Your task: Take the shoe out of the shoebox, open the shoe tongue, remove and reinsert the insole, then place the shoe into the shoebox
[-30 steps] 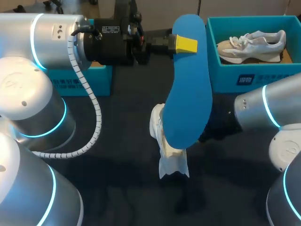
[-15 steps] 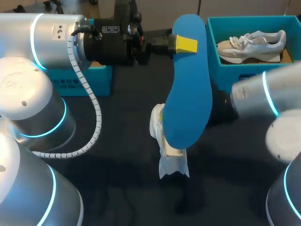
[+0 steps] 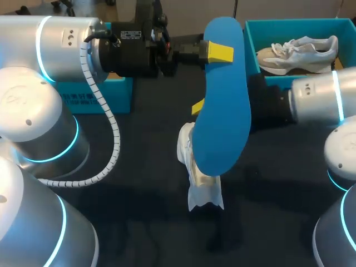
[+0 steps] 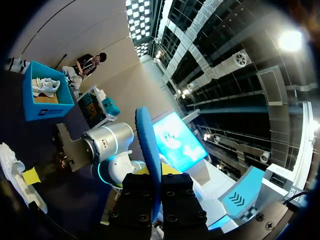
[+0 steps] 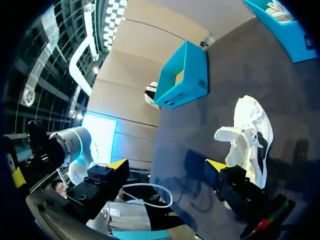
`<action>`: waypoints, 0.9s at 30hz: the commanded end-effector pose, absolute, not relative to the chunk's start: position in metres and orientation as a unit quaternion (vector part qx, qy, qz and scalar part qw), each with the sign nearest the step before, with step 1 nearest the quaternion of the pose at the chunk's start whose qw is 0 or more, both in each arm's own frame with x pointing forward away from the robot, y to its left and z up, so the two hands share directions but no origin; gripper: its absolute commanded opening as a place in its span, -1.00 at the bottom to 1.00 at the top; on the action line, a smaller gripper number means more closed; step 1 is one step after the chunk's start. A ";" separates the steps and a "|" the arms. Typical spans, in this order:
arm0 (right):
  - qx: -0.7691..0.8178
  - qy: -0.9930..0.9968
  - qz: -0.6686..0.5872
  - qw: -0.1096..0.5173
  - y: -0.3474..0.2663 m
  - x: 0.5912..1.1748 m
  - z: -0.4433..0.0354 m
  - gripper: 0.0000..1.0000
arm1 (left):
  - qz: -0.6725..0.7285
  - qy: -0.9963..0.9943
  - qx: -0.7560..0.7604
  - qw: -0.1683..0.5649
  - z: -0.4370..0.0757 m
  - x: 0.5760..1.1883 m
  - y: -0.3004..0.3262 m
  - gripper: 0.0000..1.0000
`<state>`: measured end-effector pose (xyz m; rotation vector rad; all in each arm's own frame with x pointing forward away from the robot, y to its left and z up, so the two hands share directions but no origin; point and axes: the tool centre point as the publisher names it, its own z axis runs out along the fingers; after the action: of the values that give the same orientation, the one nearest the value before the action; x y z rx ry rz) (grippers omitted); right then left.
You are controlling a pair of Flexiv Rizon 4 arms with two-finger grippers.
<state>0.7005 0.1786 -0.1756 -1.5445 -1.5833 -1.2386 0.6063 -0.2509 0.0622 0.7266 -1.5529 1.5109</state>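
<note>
Insole (image 3: 222,122), blue, is held in the air over the table (image 3: 139,183), its far end clamped between the left gripper's (image 3: 221,53) fingers. The white shoe (image 3: 192,161) lies on the table beneath it. The right gripper (image 5: 166,165) is near the shoe on its right, fingers spread wide apart. The shoebox (image 3: 251,44) stands far right.

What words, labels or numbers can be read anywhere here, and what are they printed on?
Nothing reads clearly.
Dark label with pale print on the front of the right shoebox: too small to read.
Pale print on the front of the left shoebox: too blurred to read.
White sticker on the black wrist of the left arm: too small to read.
</note>
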 end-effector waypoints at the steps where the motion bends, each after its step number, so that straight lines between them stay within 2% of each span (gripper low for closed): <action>1: -0.582 -0.559 -0.493 0.325 0.141 0.692 -0.153 1.00 | 0.602 -0.618 0.290 0.415 0.061 0.605 -0.252 -1.00; 6: -0.572 -0.533 -0.503 0.368 0.115 0.685 -0.128 1.00 | 0.602 -0.618 0.290 0.415 0.061 0.605 -0.252 -1.00; 13: -0.552 -0.514 -0.507 0.417 0.105 0.675 -0.121 1.00 | 0.602 -0.618 0.290 0.415 0.061 0.605 -0.252 -1.00; 26: -0.548 -0.518 -0.503 0.422 0.105 0.673 -0.119 1.00 | 0.602 -0.618 0.290 0.415 0.061 0.605 -0.252 -1.00; 27: -0.548 -0.518 -0.503 0.422 0.105 0.673 -0.119 1.00 | 0.609 -0.631 0.272 0.395 0.059 0.610 -0.249 -1.00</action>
<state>0.6743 0.1035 -0.1185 -1.3695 -1.2984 -1.2580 0.6063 -0.2509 0.0622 0.7266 -1.5529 1.5109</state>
